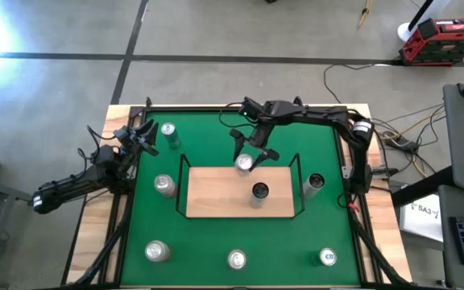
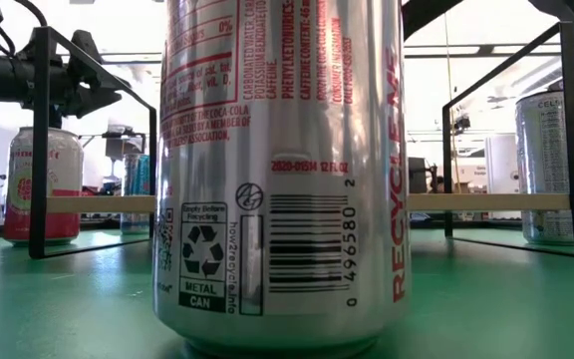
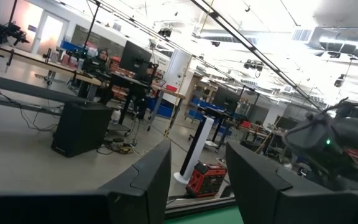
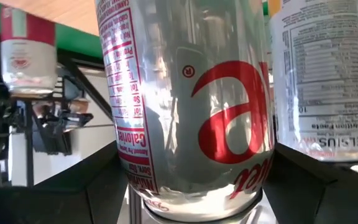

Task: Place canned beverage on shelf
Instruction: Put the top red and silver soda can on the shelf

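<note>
Right gripper point(image 1: 246, 158) pinches a silver can point(image 1: 244, 163) with red lettering between its two fingers at the far edge of the shelf point(image 1: 216, 197), whose light-wood board lies just under and in front of it inside a black wire rail; whether the can's base touches the board is hidden. Left gripper point(image 1: 143, 133), fingers partly open, waits well off to the side over the green table point(image 1: 216, 238). A black-topped can point(image 1: 260, 192) stands on the board close by, while another silver can point(image 2: 282, 170) fills the low view, blocking most of the shelf.
</note>
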